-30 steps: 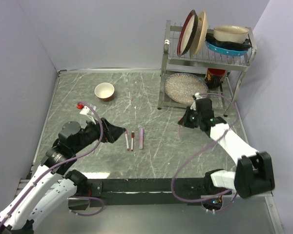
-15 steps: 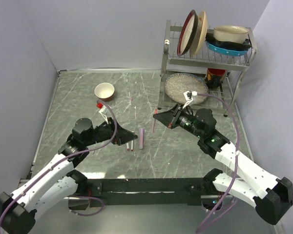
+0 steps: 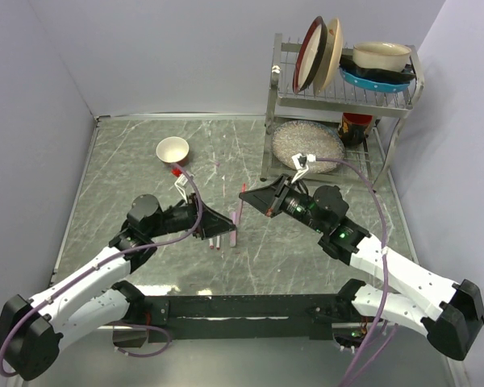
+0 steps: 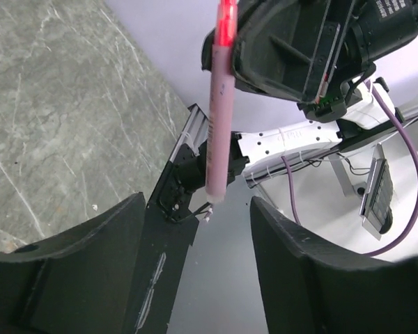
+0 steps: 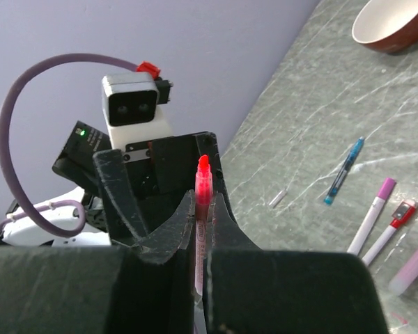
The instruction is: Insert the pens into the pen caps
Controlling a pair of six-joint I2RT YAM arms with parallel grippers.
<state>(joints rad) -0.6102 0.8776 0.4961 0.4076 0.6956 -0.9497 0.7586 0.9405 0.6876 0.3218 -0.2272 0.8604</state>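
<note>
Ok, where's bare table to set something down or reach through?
Bare: the far strip between the bowl and the rack; the left side between bowl and left arm; the near middle before the base rail. Crowded at centre: left fingers and right fingers, holding a pen, sit close over the loose pens.
</note>
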